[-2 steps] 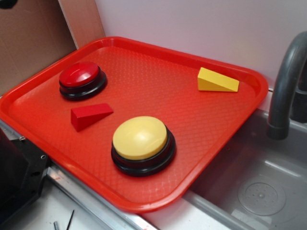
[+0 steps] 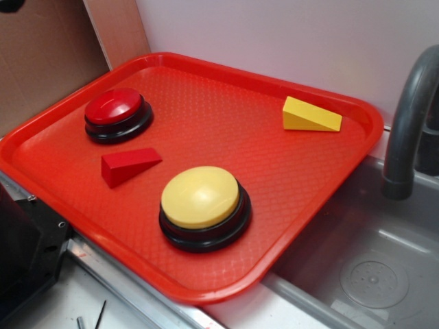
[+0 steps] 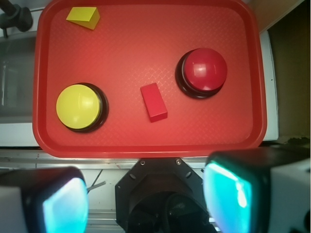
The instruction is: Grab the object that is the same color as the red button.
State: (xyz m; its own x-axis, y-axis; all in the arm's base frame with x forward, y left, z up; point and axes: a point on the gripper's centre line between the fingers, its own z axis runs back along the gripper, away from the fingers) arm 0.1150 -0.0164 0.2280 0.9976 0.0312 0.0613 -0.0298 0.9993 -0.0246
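A small red wedge block, the object, lies on the red tray between the two buttons. The red button is a dark-red dome on a black base at the tray's far left in the exterior view. In the wrist view my gripper hangs high above the robot's base, short of the tray's near rim. Its two teal pads stand wide apart with nothing between them. The gripper does not show in the exterior view.
A larger yellow button stands near the tray's front. A yellow wedge lies at the far right corner. A grey sink with a faucet lies to the tray's right, cardboard behind left.
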